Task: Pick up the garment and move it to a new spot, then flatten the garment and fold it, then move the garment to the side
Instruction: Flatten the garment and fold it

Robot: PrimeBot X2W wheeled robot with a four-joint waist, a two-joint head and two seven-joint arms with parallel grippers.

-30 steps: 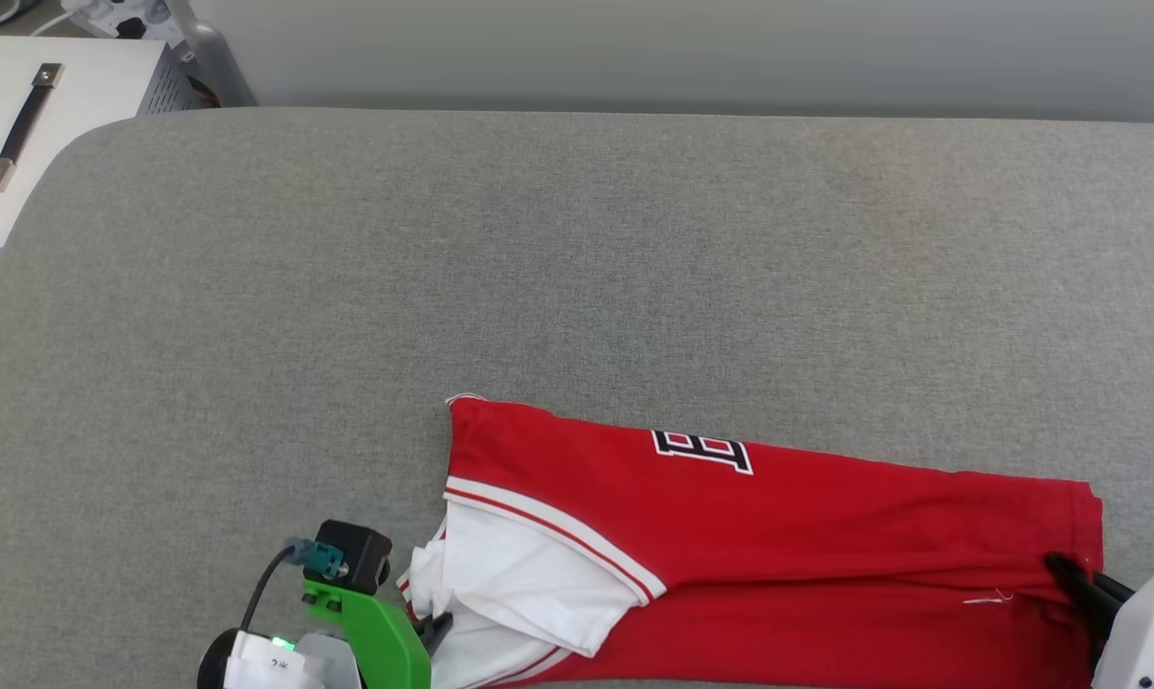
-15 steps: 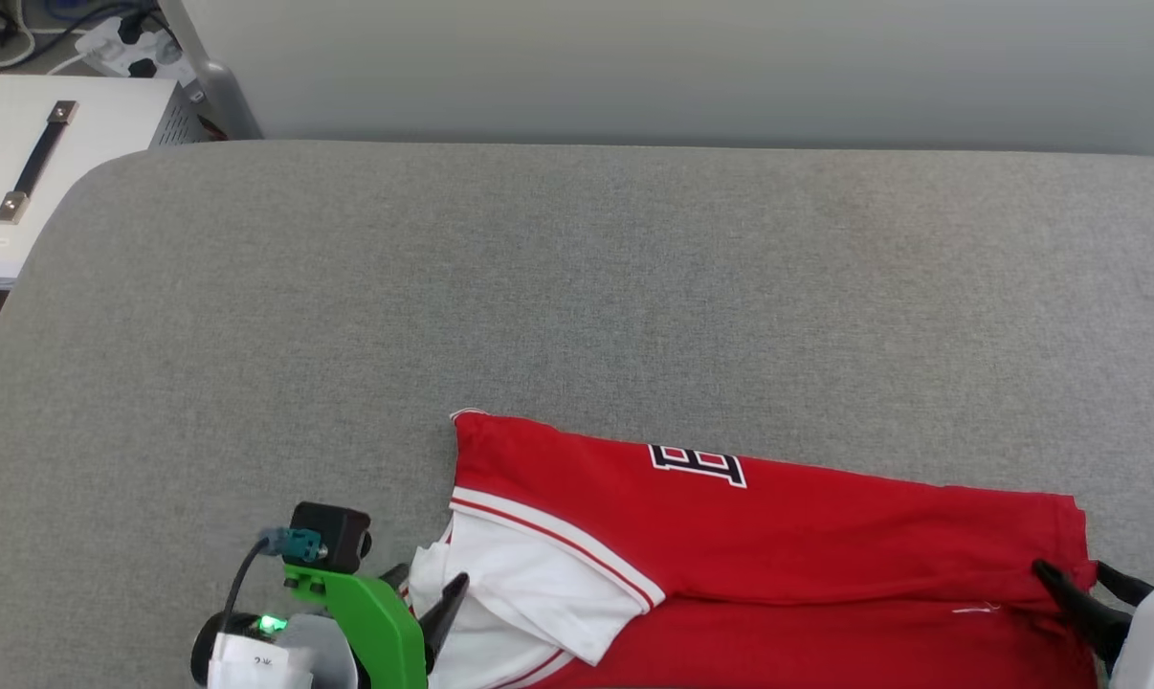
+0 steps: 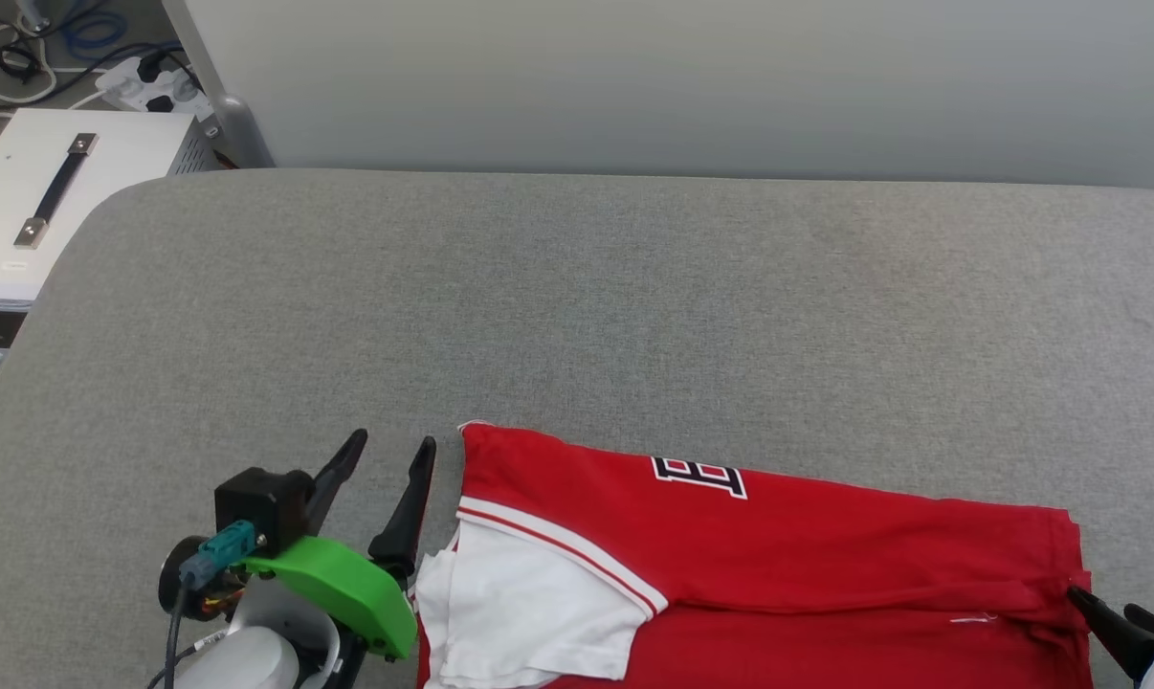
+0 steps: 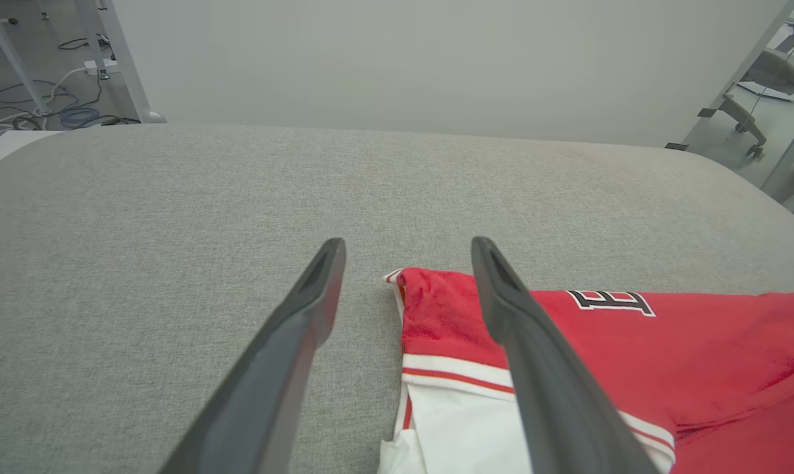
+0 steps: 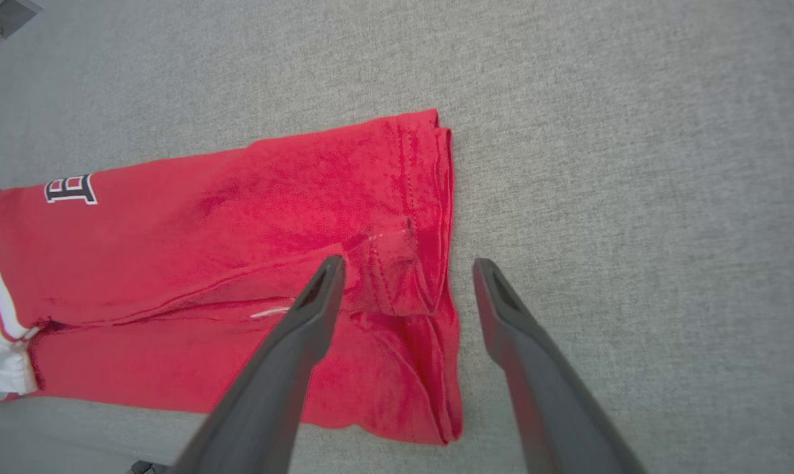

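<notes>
The red jersey T-shirt with white sleeves and striped trim [image 3: 778,545] lies flat on the big grey cloth-covered bench [image 3: 577,306]. It is near the front edge, more to the right side. It looks like a long, thin band, with one long side turned over the other. The white sleeve [image 3: 529,603] shows at its left end, and a bit of black lettering [image 3: 699,476] peeks out at the top fold.

The left end effector [image 3: 392,440] is just beside the shirt's left end. Its two dark fingers are spread apart and hold nothing. In the left wrist view, one finger sits over the shirt's corner.

The right end effector [image 5: 408,262] is at the shirt's right end, by the hem. Its fingers are spread apart too, one over the red cloth and one over the grey bench. It grips nothing.

I think the shirt has been laid out flat and the first long fold is done. It looks too long to be finished. It likely needs folding across, end to end, to make it short. After that, it has to be moved to the side.
</notes>
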